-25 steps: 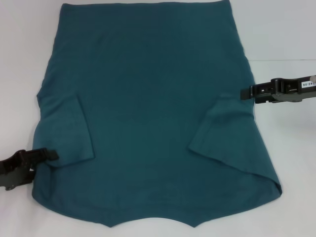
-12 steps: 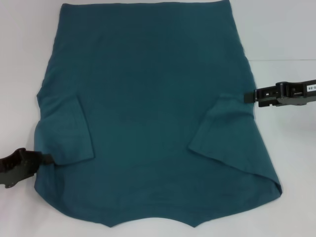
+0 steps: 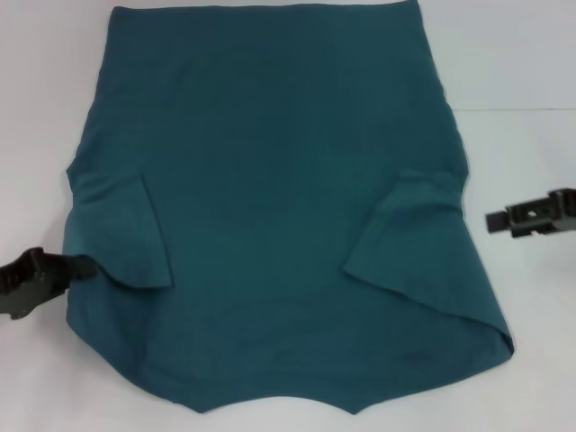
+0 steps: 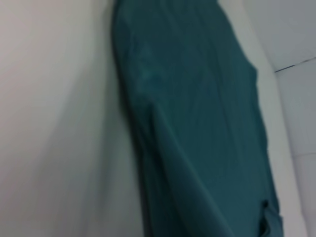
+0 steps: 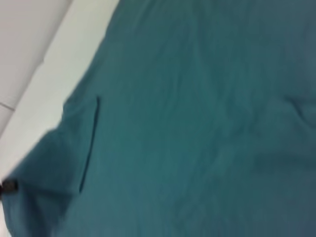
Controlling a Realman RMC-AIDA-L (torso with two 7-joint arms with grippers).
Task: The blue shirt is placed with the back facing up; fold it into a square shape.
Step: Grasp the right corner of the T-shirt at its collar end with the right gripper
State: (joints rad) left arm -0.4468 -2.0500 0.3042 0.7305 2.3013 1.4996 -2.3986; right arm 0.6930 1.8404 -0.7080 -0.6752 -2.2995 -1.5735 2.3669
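Head view: blue shirt (image 3: 279,207) is lying flat on the white table (image 3: 522,72), plain side up, both sleeves folded inward. Left gripper (image 3: 85,266) is touching the left sleeve edge, fingers pressed together. Right gripper (image 3: 490,220) is hovering just off the right edge; finger state unclear.

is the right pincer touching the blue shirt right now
Apart. In the head view, bare white table shows between the right pincer and the blue shirt's right edge.
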